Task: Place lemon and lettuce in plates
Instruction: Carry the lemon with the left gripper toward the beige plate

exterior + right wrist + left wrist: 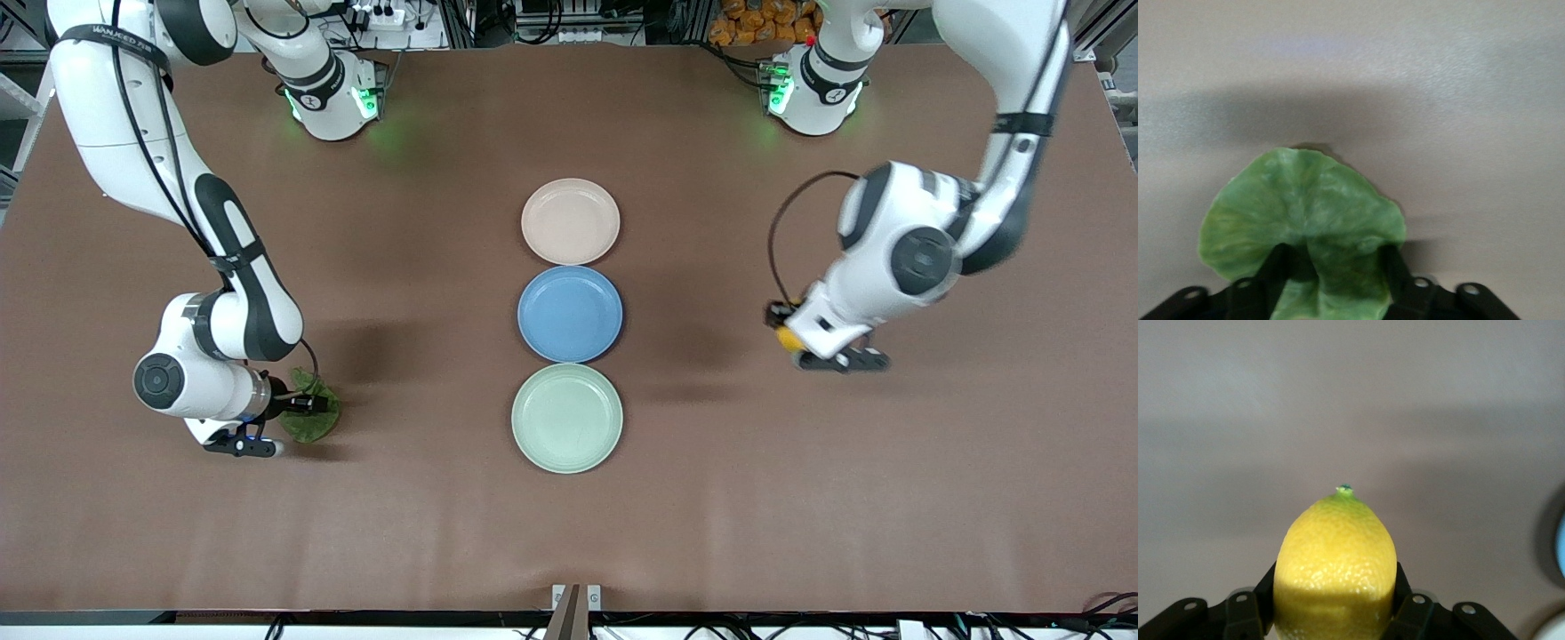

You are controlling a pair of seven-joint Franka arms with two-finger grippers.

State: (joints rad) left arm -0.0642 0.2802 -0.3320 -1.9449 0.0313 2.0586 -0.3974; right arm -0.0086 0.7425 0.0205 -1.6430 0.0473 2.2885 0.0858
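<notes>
The yellow lemon [1335, 560] sits between my left gripper's [1335, 603] two fingers, which are shut on its sides. In the front view this gripper [789, 341] is raised over the table toward the left arm's end, with the lemon [786, 339] showing at its tip. My right gripper [1337, 270] is closing on the green lettuce [1305, 207], which is creased between the fingers. In the front view it [307, 406] is low at the table toward the right arm's end, closing on the lettuce [313, 423]. The beige-pink plate [570, 221] and the mint green plate [567, 417] are bare.
A blue plate [570, 313] lies between the two plates, all three in a row down the table's middle. The blue plate's rim [1560, 540] shows at the edge of the left wrist view. Brown tabletop lies open between each gripper and the plates.
</notes>
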